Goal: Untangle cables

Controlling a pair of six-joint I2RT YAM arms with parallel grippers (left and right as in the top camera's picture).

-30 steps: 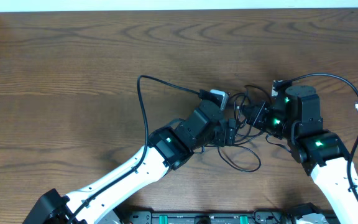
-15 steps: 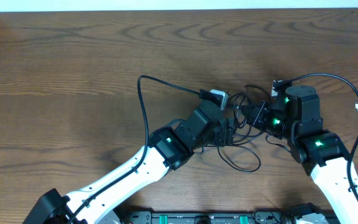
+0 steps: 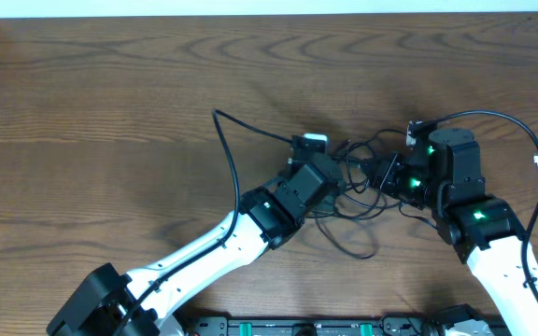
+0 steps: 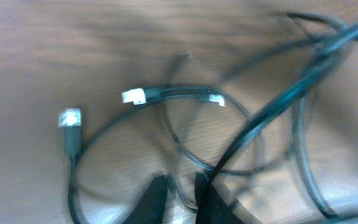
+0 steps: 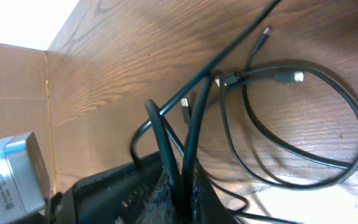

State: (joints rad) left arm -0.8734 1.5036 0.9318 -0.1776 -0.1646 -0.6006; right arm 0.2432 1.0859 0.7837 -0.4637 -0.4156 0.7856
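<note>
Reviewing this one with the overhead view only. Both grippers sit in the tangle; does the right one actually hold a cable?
Observer: Yes. The right wrist view shows the right gripper shut on the cables, with two black strands rising from between its fingertips.
Operator: And the left one?
Observer: The left gripper is still closing, almost shut. Its wrist view is blurred, but a thin black strand seems to run down between the fingertips.
Operator: Any free ends nearby?
Observer: Yes. The left wrist view shows a light-tipped plug lying loose on the table.
</note>
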